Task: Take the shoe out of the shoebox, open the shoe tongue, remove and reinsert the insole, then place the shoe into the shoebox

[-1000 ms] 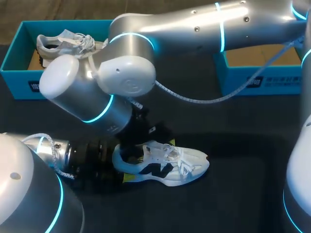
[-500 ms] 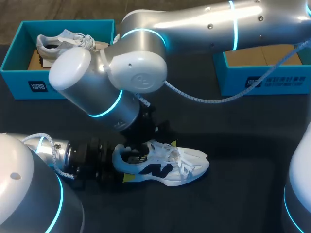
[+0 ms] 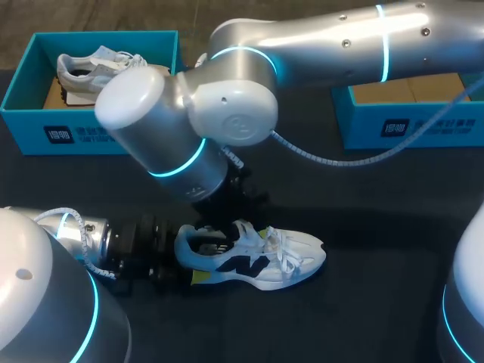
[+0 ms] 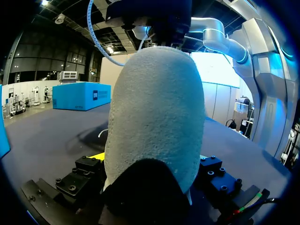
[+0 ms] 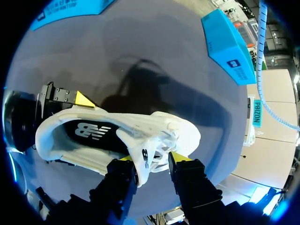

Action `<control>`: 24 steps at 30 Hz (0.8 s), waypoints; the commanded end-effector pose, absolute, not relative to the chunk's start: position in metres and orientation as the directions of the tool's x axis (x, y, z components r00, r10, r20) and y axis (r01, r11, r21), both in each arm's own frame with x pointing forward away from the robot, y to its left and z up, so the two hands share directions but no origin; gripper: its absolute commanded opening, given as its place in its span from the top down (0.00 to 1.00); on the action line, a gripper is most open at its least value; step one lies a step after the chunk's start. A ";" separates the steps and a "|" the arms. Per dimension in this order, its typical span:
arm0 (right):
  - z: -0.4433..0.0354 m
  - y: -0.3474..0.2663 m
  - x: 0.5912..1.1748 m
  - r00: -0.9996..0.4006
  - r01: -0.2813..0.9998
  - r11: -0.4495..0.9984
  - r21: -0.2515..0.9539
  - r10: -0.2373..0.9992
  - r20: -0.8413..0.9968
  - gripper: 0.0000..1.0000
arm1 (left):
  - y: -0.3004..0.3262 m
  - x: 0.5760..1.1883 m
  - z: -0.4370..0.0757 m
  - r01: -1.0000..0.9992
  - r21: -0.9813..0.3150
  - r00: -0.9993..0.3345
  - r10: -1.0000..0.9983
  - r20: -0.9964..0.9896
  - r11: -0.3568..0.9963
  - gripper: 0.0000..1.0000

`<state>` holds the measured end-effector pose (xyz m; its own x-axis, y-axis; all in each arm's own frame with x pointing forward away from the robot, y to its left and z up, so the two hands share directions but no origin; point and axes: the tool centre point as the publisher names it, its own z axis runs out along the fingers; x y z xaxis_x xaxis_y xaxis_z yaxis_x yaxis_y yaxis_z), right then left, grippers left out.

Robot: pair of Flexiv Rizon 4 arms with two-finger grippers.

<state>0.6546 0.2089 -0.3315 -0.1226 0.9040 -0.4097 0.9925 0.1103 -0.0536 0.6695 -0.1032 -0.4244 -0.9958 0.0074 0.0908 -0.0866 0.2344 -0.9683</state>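
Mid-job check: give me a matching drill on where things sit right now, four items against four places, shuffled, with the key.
Things:
1. white shoe
2. grey shoe
3. left gripper
4. right gripper

Places:
A. at the white shoe's tongue
B. inside the blue box at the table's far left
C. upright on the dark table
D. clamped on the white shoe's heel

Pairs: 1-C; 2-B; 3-D; 4-A
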 end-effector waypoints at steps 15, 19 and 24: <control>-0.319 0.193 0.643 0.227 0.974 -0.220 0.058 0.932 -0.282 1.00 | -0.102 0.669 -0.431 -0.087 -0.968 -0.996 0.005 0.091 0.236 1.00; -0.318 0.174 0.646 0.224 0.974 -0.224 0.024 0.956 -0.187 1.00 | -0.102 0.669 -0.431 -0.087 -0.968 -0.996 0.005 0.091 0.236 1.00; -0.312 0.155 0.644 0.219 0.976 -0.219 0.009 0.974 -0.057 1.00 | -0.102 0.669 -0.431 -0.087 -0.968 -0.996 0.005 0.091 0.236 1.00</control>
